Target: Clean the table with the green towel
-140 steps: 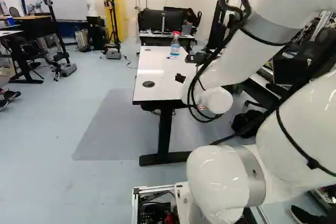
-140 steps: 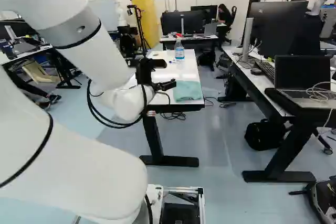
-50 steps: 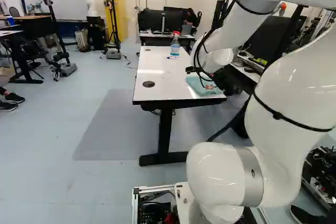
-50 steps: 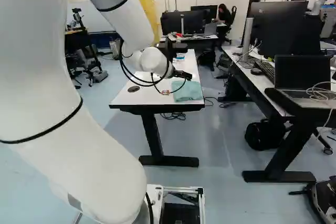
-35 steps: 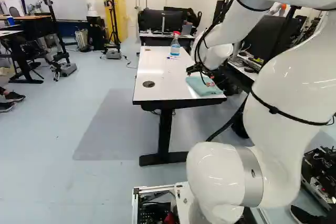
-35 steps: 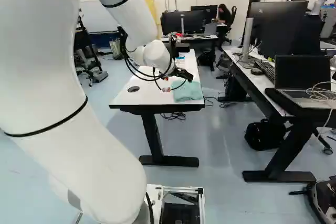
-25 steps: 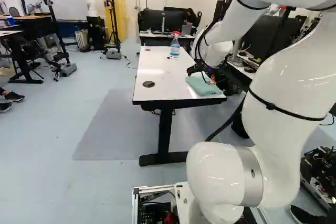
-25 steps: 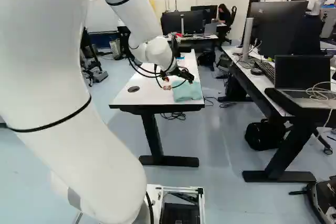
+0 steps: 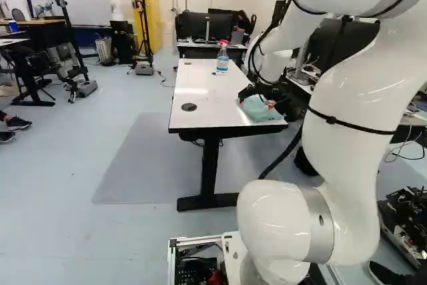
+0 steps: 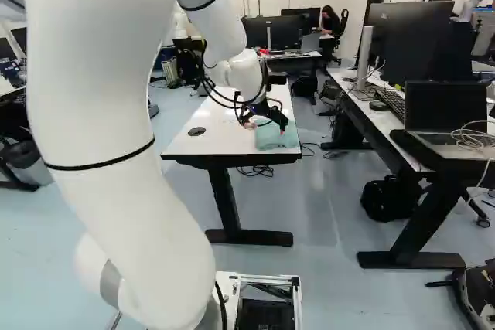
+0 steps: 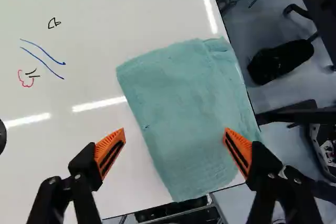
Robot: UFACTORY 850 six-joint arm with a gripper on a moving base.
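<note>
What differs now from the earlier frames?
The gripper has shifted rightward in the right base view and now hovers with open fingers over the green towel. Nothing was visibly taken hold of or let go. Towel, table, bottle and base stayed put.

Teal towel (image 11: 184, 103), white table (image 11: 126, 9), blue, red, black marks (image 11: 63, 63)

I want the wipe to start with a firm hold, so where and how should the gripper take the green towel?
I'd pinch the green towel near its middle, coming down from above with the fingers open. It lies spread nearly flat on the table, so closing them there should gather up a fold to hold.
</note>
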